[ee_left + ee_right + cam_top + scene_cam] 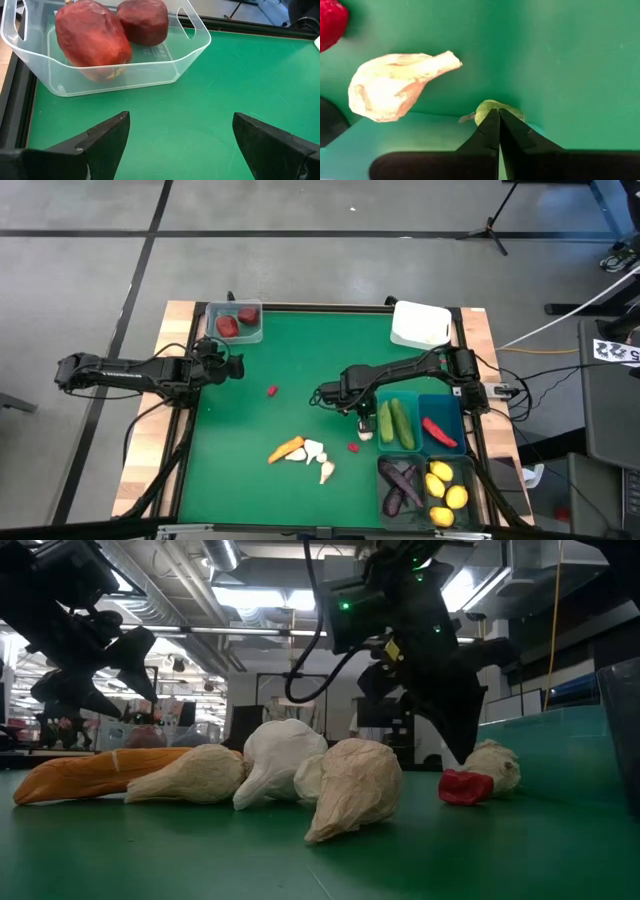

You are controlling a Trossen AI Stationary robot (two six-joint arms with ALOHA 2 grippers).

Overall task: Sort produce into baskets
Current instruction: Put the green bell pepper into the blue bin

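Worktop (pixel 240 420) contents: five garlic bulbs, one carrot (pixel 286 449), two cucumbers in the teal basket (pixel 397 423). Right gripper (pixel 360 421) jaws fully closed beside a garlic bulb (pixel 366 435), gripping nothing. Left gripper (pixel 228 365) jaws wide, empty, near the clear basket (pixel 235 321).

The table's green mat (pixel 300 360) looks like a smooth, lightly scratched sheet, framed by black rails with pale bare wood (pixel 178 315) outside them at the left and right. The clear basket (pixel 192 47) is smooth, glossy, see-through plastic; the two dark red round ones (pixel 92 37) inside it have a dull, slightly wrinkled skin. The garlic (pixel 350 785) pieces look rough and fibrous (almost papery), matt white. The carrot (pixel 80 778) is matt orange. The white basket (pixel 420 323) is opaque smooth plastic. The left gripper's (pixel 177 142) fingers (pixel 105 140) are matt black.
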